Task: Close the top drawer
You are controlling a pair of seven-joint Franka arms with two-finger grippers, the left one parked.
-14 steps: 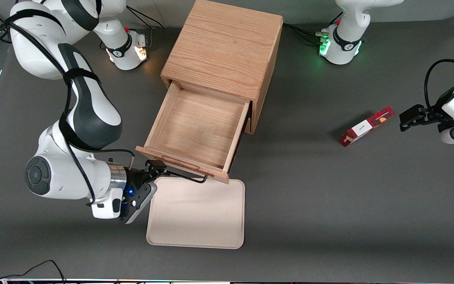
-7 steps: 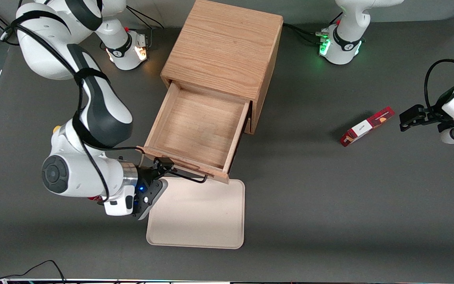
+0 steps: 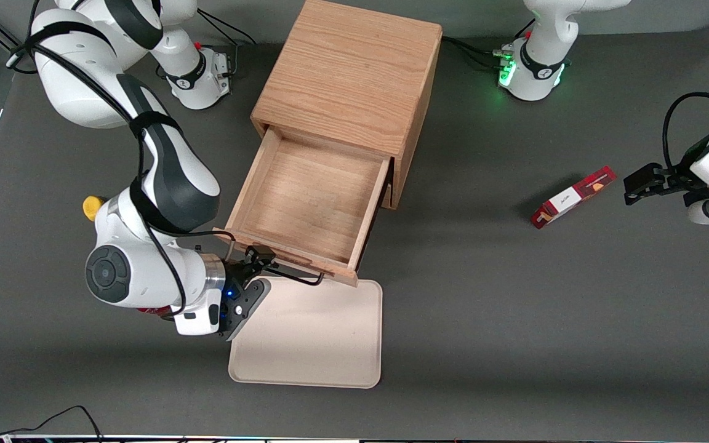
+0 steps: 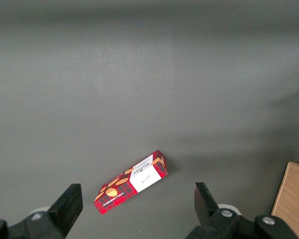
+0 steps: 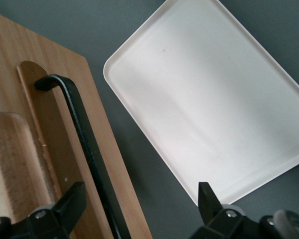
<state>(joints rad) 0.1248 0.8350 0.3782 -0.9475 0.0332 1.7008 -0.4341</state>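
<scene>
The top drawer of the light oak cabinet is pulled far out, and nothing lies in it. Its front board carries a black wire handle, also seen in the right wrist view. My right gripper is open and empty at the working-arm end of that front board, level with the handle's end. In the right wrist view the gripper straddles the board's edge: one finger is over the wood by the handle, the other over the table by the tray.
A cream tray lies on the table right in front of the open drawer, nearer the front camera. A red snack box lies toward the parked arm's end. A small yellow object shows beside my arm.
My right arm has swung in sideways, bringing the open gripper closer along the drawer front to the handle's end. The drawer has not moved.
</scene>
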